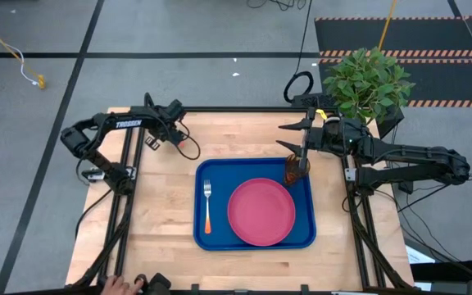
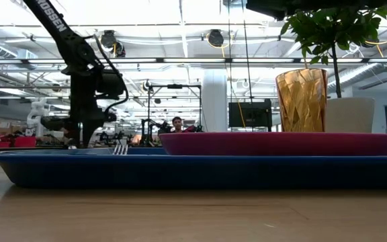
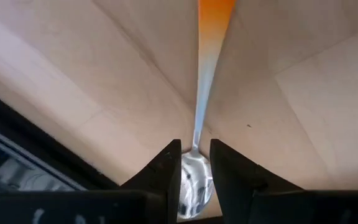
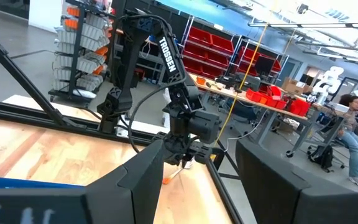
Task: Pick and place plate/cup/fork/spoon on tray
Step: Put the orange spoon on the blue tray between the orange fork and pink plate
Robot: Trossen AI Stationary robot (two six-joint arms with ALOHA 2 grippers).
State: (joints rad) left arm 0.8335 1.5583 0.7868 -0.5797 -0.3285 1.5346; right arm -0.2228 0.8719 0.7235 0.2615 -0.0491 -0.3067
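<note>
The plate (image 1: 260, 211), the fork (image 1: 207, 205) and the cup (image 1: 296, 170) already lie on the tray (image 1: 254, 242), so only the spoon (image 3: 196, 163) seems left, not yet gripped, with the left gripper (image 3: 195, 163) part open at the top of its bowl over the table's far-left part, while the right gripper (image 1: 293, 136) stands wide apart just beyond the cup.

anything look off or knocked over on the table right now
Nothing stands out. The round pink-red plastic plate, ribbed amber plastic cup and orange-handled metal fork sit tidily in the blue rectangular plastic tray; the cup stands upright.
</note>
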